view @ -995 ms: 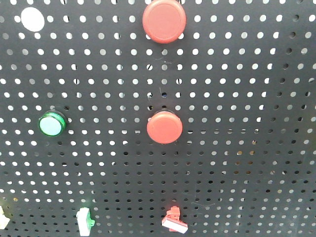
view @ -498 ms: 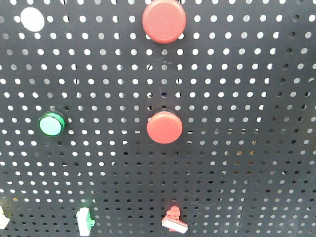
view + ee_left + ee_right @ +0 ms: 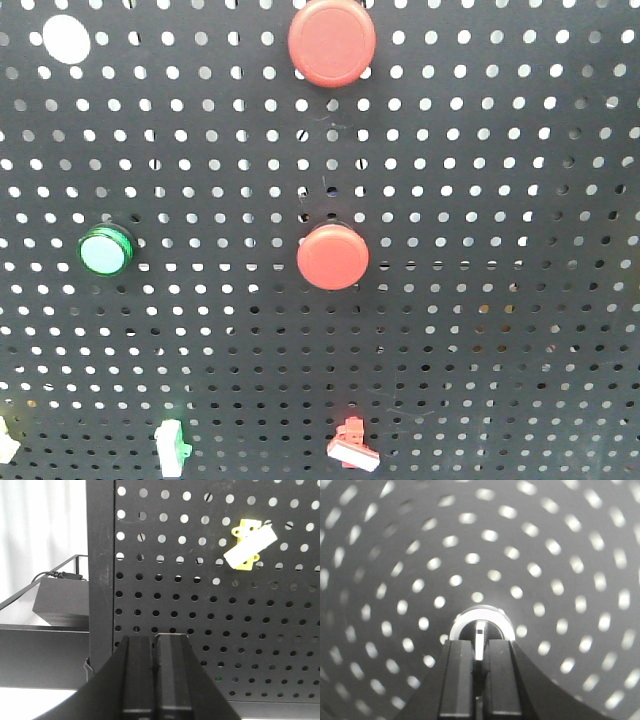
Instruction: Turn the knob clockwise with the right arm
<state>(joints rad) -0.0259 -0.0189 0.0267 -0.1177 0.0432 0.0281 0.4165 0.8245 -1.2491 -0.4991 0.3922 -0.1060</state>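
Upright black panel [image 3: 520,225] of matte sheet metal, punched all over with even rows of round holes, light showing through. Past its left edge in the left wrist view, a pale curtain [image 3: 42,525] and a flat black box [image 3: 62,600] with a cable [image 3: 57,575] at its top. Carries a glossy large red button [image 3: 332,42], a smaller red button [image 3: 333,257] straight below it, a round green lens [image 3: 106,251] in a dark ring off to the left, and a yellow clip [image 3: 248,544].

Knob [image 3: 480,630] mounted on the panel face: chrome ring, dark centre, narrow pale tab. Seen only from the right wrist, so its place on the panel cannot be told. Right claw [image 3: 479,652] pinches that tab between two black fingers. Left claw [image 3: 154,665], fingers pressed together on nothing, hangs low by the panel's left edge.

Matches the front view of a second ago — buttons and lens unmoved.
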